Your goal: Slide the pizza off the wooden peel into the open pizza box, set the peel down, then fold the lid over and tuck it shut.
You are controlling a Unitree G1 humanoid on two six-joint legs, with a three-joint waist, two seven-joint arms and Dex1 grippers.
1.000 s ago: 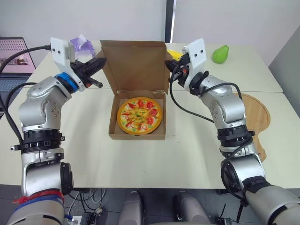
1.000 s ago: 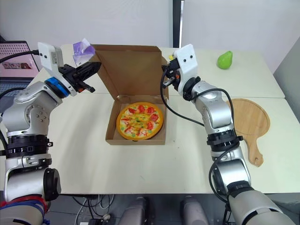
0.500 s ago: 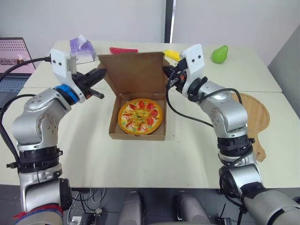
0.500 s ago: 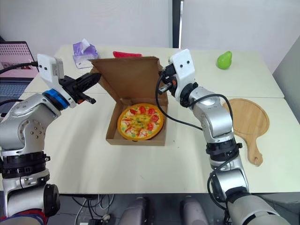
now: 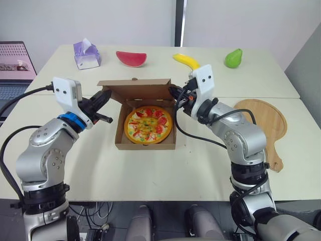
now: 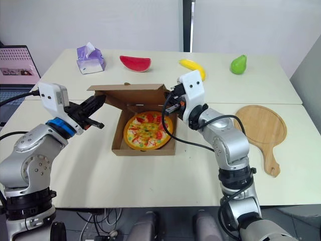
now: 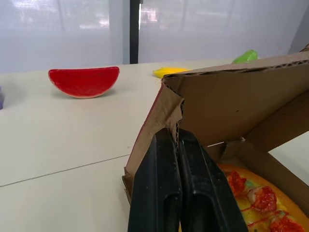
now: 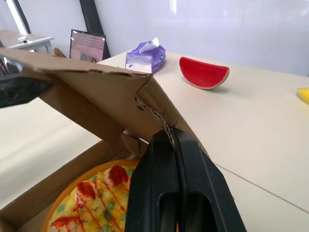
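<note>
The pizza [image 5: 148, 125] lies in the brown cardboard box [image 5: 145, 146] at the table's middle. The box's lid [image 5: 135, 83] leans forward over the pizza, about half folded down. My left gripper [image 5: 104, 97] is shut on the lid's left side flap [image 7: 161, 113], pinching its corrugated edge. On the opposite side, my right gripper [image 5: 175, 94] is shut on the lid's right side flap [image 8: 157, 108]. The round wooden peel [image 5: 262, 125] lies flat on the table to the right, apart from both grippers.
Along the far side of the table sit a purple tissue box [image 5: 86, 54], a red watermelon slice [image 5: 131, 58], a yellow banana [image 5: 186, 61] and a green pear [image 5: 232, 57]. A laptop [image 5: 12, 65] stands past the left edge.
The lid has swung from upright down and forward to about half closed. Both grippers came lower and nearer with it, still pinching its side flaps. The far objects are now uncovered.
</note>
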